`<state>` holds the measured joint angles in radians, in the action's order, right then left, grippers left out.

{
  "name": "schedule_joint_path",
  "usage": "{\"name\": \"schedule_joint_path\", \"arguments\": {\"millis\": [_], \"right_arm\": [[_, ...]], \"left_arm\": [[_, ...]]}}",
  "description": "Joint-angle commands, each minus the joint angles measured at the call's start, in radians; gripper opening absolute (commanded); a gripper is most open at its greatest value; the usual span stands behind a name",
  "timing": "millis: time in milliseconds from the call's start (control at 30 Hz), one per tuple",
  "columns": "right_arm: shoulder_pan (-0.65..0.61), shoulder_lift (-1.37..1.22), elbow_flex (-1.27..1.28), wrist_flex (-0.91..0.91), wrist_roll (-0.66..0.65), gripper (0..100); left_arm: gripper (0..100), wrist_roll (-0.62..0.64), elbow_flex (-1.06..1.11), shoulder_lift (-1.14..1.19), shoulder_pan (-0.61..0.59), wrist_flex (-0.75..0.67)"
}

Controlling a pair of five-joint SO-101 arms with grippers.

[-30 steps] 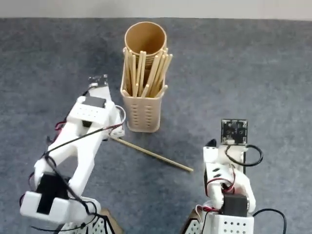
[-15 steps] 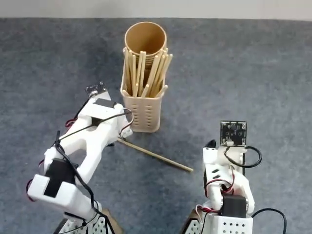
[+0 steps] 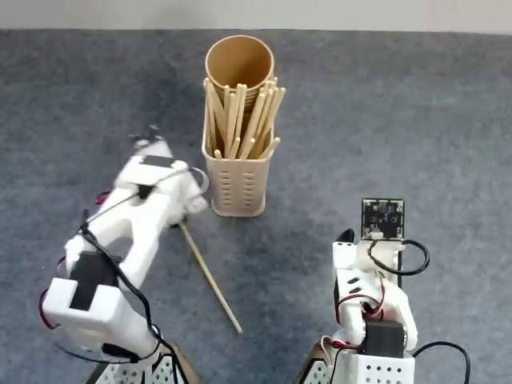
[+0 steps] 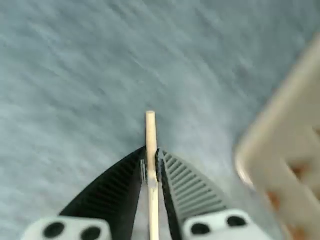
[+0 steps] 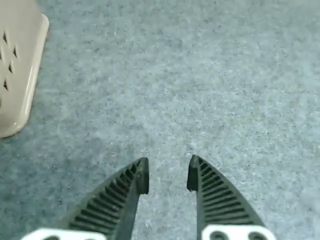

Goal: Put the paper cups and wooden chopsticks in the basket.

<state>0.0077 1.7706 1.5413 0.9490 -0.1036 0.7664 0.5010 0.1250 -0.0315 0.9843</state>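
A beige perforated basket (image 3: 234,180) stands upright on the grey carpet, packed with several wooden chopsticks (image 3: 240,120) and a paper cup (image 3: 238,62) at its back. One loose chopstick (image 3: 211,278) slants from the left arm toward the front of the table. My left gripper (image 4: 151,161) is shut on that chopstick (image 4: 150,131), whose tip sticks out past the fingers, close beside the basket (image 4: 285,165). My right gripper (image 5: 168,175) hangs open over bare carpet, apart from the basket (image 5: 17,65).
Grey carpet covers the whole table. The right arm (image 3: 372,288) sits folded at the front right with its camera board (image 3: 384,216) facing up. There is free room to the right of the basket and along the back.
The left arm has swung leftward with the chopstick in its grip; the stick's free end has swept from the right toward the front. The right arm kept still.
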Motion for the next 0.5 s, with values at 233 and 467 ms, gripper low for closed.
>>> {"name": "schedule_joint_path", "arguments": {"millis": [233,467], "right_arm": [[-0.036,0.008,-0.001,0.002,-0.005,13.9],[-0.036,0.008,-0.001,0.002,-0.005,13.9]], "left_arm": [[1,-0.023,-0.493,-0.004,-0.383,-0.009],[1,-0.071,-1.063,-0.004,-0.44,-0.009]]}}
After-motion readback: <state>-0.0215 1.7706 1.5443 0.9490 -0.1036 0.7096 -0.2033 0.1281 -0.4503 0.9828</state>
